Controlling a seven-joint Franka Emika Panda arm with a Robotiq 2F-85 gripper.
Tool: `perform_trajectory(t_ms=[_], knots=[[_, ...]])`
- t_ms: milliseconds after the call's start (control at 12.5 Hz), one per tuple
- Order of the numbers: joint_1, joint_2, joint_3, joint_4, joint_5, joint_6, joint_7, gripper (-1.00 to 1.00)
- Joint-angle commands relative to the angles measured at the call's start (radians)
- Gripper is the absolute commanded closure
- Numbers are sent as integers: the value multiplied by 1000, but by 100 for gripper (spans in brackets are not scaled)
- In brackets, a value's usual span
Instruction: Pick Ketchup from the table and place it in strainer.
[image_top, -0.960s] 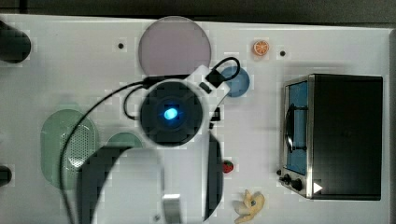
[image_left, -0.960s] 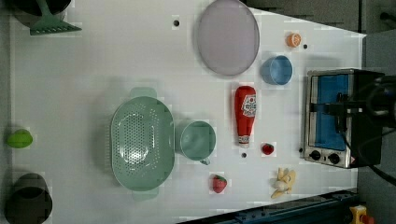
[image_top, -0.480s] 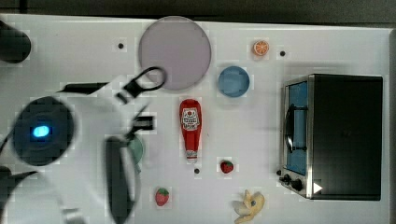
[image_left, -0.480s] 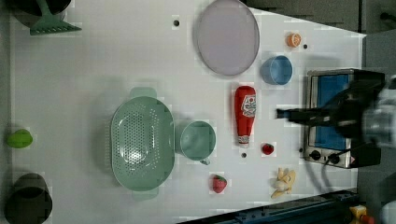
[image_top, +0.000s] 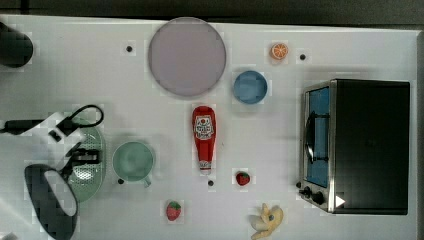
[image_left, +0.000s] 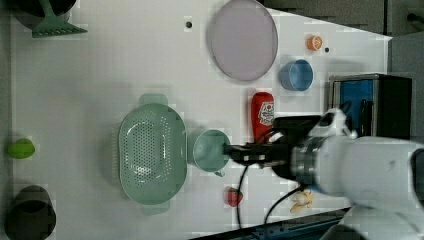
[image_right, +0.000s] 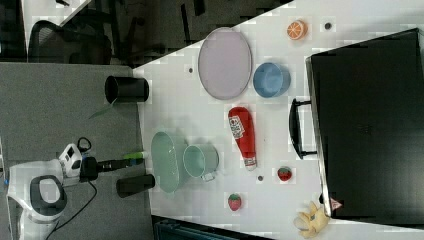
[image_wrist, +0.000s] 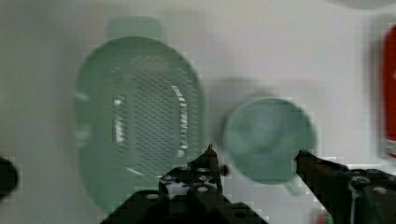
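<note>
One ketchup (image_top: 204, 137), one strainer (image_left: 151, 153), two strawberries (image_top: 173, 210)

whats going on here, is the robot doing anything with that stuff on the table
A single robot arm is over the white table with its gripper open and empty, hanging above the green mug next to the pale green strainer. The ketchup bottle lies on its side on the table, untouched, between the mug and a toaster oven. Nothing is in the strainer yet. A plate, a blue bowl, two strawberries and a banana sit around it.
</note>
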Motion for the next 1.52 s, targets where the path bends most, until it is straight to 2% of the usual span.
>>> perform_trajectory(t_ms=[80,640,880,960,1200,1520], knots=[[-8,100,62,8,0,108,163,-23],[46,367,86,6,-126,377,390,-27],[54,423,84,4,-161,410,398,-90],[54,416,84,5,-167,409,398,-100],[38,358,79,4,-162,376,403,-100],[-65,192,69,5,-157,222,403,-100]])
